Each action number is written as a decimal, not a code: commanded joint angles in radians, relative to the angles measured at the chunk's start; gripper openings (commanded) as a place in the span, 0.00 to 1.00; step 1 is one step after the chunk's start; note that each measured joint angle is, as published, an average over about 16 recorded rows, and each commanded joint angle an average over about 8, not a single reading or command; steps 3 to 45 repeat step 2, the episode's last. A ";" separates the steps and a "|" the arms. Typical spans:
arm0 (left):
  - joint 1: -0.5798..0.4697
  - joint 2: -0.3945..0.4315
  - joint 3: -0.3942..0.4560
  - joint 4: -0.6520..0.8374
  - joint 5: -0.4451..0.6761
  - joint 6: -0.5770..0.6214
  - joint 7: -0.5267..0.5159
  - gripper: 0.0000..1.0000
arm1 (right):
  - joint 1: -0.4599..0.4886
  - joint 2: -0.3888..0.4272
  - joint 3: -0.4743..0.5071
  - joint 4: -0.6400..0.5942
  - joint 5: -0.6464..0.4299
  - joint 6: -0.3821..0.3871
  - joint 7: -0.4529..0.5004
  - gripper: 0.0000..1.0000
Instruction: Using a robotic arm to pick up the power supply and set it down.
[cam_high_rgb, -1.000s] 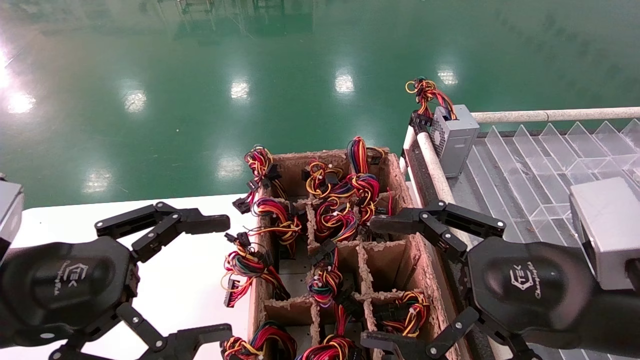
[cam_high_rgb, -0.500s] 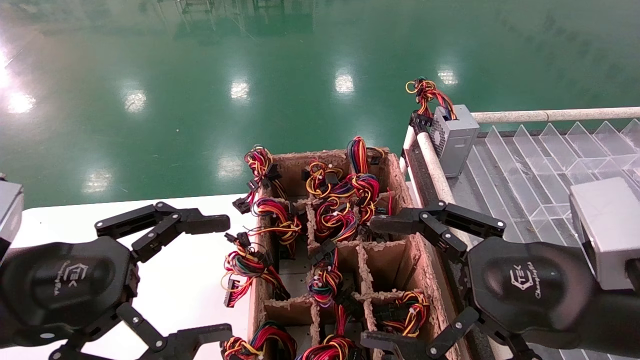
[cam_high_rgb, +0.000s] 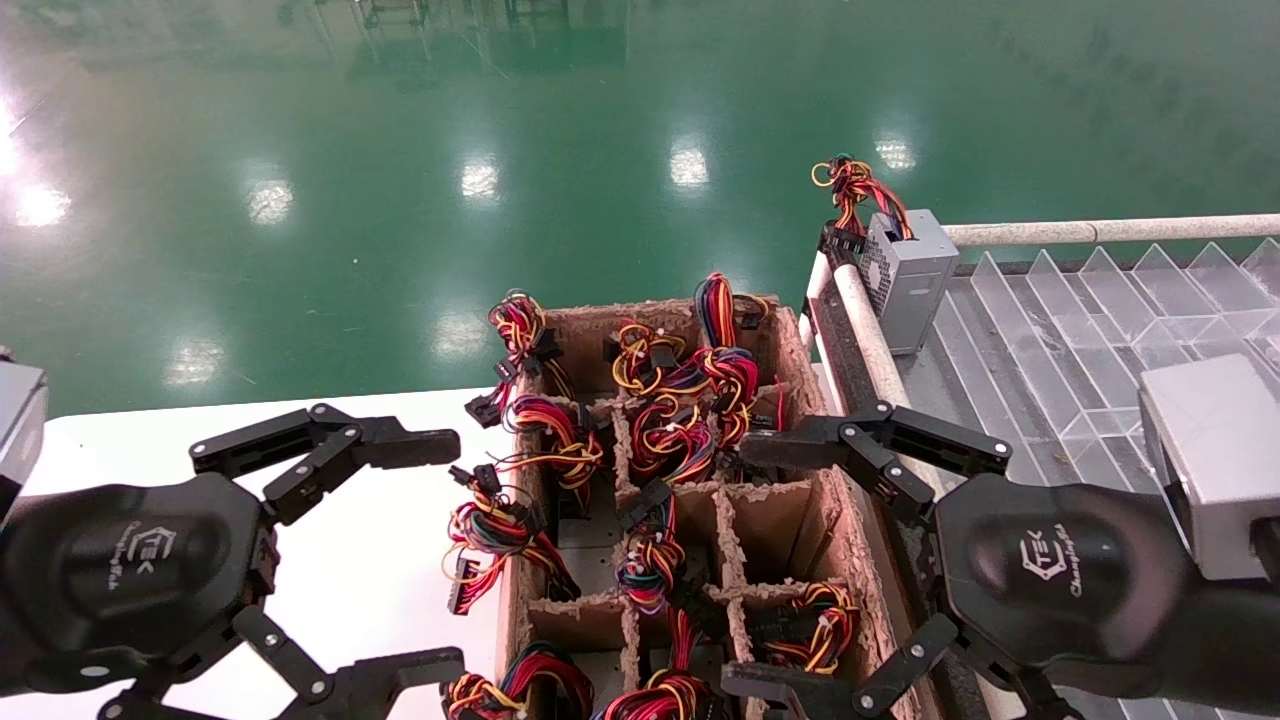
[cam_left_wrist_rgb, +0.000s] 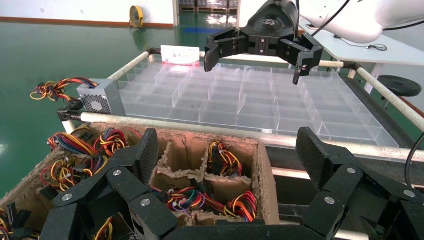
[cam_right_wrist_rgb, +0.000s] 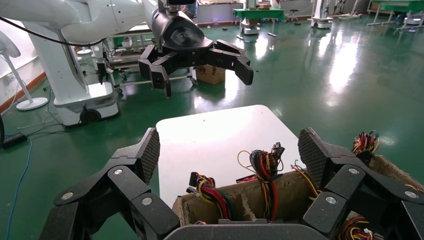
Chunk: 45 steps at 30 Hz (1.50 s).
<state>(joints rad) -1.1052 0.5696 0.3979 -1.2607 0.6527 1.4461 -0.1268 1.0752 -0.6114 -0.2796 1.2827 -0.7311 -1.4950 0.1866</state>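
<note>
Over the right edge of the carton (cam_high_rgb: 800, 520), right gripper (cam_high_rgb: 765, 565) spread wide, nothing between the black linkage fingers (cam_high_rgb: 800, 440), far finger across the carton's right wall, near finger at the bottom edge of the head view. Behind the fingers, black palm with white logo, then a grey block at the wrist. Seen too from the left wrist view (cam_left_wrist_rgb: 257, 52), hanging open above the clear divider tray (cam_left_wrist_rgb: 280, 100).

Over the white table (cam_high_rgb: 380, 560), left of the carton, left gripper (cam_high_rgb: 445, 545) likewise splayed wide and empty, one finger (cam_high_rgb: 400, 445) reaching toward the carton's left wall, the other low at the frame edge. Seen from the right wrist view (cam_right_wrist_rgb: 200, 65), open above the green floor (cam_right_wrist_rgb: 325, 90) beyond the table.

Inside the brown pulp-card carton, cells packed with red-yellow-orange-black wire bundles (cam_high_rgb: 690, 400); several bundles spilling over the left wall onto the table. Two cells near the right wall showing bare card.

At the far left corner of the clear divider tray (cam_high_rgb: 1080, 330), to the right of the carton, one power supply (cam_high_rgb: 910, 275) standing upright against the pale tube rail (cam_high_rgb: 865, 330), perforated face toward the carton, wire bundle (cam_high_rgb: 850, 190) curling from its top. Well apart from both grippers. Same unit (cam_left_wrist_rgb: 100, 97) visible from the left wrist view, at the tray corner just beyond the carton.
</note>
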 joint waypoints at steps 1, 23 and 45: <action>0.000 0.000 0.000 0.000 0.000 0.000 0.000 1.00 | 0.000 0.000 0.000 0.000 0.000 0.000 0.000 1.00; 0.000 0.000 0.000 0.000 0.000 0.000 0.000 1.00 | 0.000 0.000 0.000 0.000 0.000 0.000 0.000 1.00; 0.000 0.000 0.000 0.000 0.000 0.000 0.000 1.00 | 0.000 0.000 0.000 0.000 0.000 0.000 0.000 1.00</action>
